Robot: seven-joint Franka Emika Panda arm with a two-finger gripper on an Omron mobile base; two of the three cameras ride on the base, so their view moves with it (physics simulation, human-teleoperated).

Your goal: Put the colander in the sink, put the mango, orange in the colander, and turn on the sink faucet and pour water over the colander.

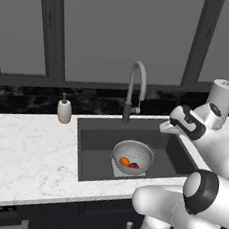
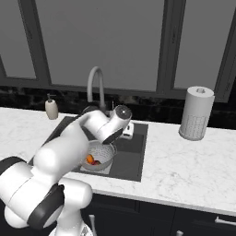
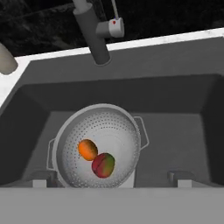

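Sitting in the colander (image 3: 98, 148), lower centre, are orange (image 3: 87, 149) and mango (image 3: 103, 165); gripper (image 3: 109, 181) released; faucet (image 3: 94, 33) not yet running.

Flat, even rendered light, dim dark windows (image 1: 121, 31), soft coarse edges, no glare, faint shadows.

Below my hand the colander (image 3: 98, 146) looks like matt, finely perforated metal. The sink (image 3: 175, 109) is dull dark grey and smooth. The faucet (image 1: 134, 91) is satin grey metal, the counter (image 1: 26, 152) polished white marble.
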